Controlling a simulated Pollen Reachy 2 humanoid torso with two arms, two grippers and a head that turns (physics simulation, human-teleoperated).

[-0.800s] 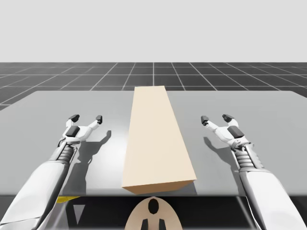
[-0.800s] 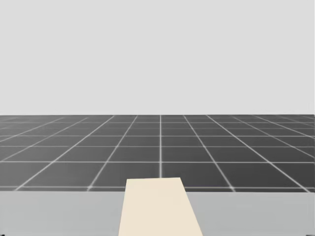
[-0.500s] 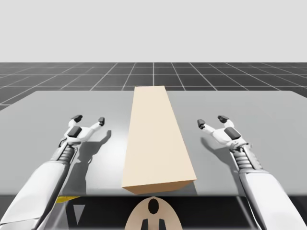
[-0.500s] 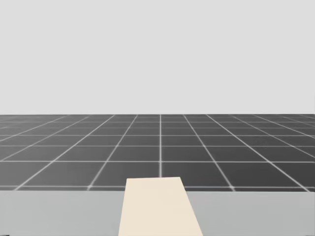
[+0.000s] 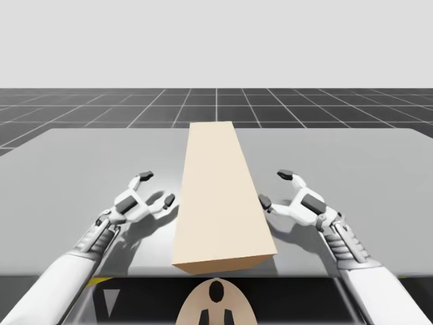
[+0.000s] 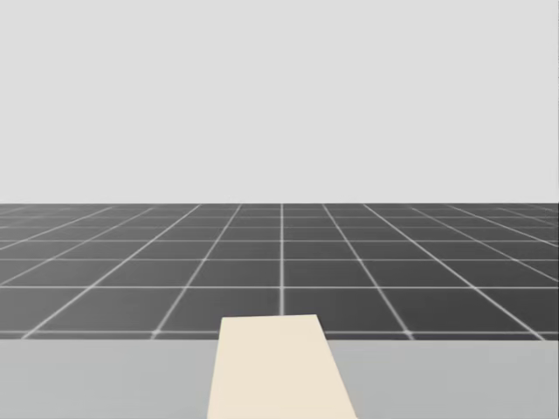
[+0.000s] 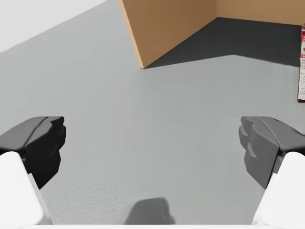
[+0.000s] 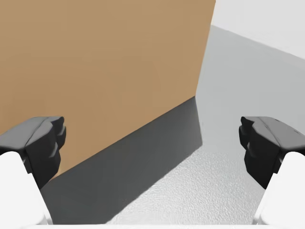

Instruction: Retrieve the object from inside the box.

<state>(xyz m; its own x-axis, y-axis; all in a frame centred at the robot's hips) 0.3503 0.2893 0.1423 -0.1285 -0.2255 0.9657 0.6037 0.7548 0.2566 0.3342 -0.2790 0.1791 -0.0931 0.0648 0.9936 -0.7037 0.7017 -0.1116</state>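
Both jaws stood wide, flanking the tan box (image 5: pixel 223 196), long axis away from me; I noted a red-and-white item (image 7: pixel 301 62) ahead of left jaws.

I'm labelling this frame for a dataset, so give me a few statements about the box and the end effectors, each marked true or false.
1. The left end effector is open and holds nothing. True.
2. The right end effector is shut on the box. False: it is open, facing the box's side wall.
3. The box lies on the grey table between the two arms. True.
4. The box is round and green. False: it is long, tan and straight-sided.
5. A small red-and-white thing lies ahead of the left end effector, near the box. True.
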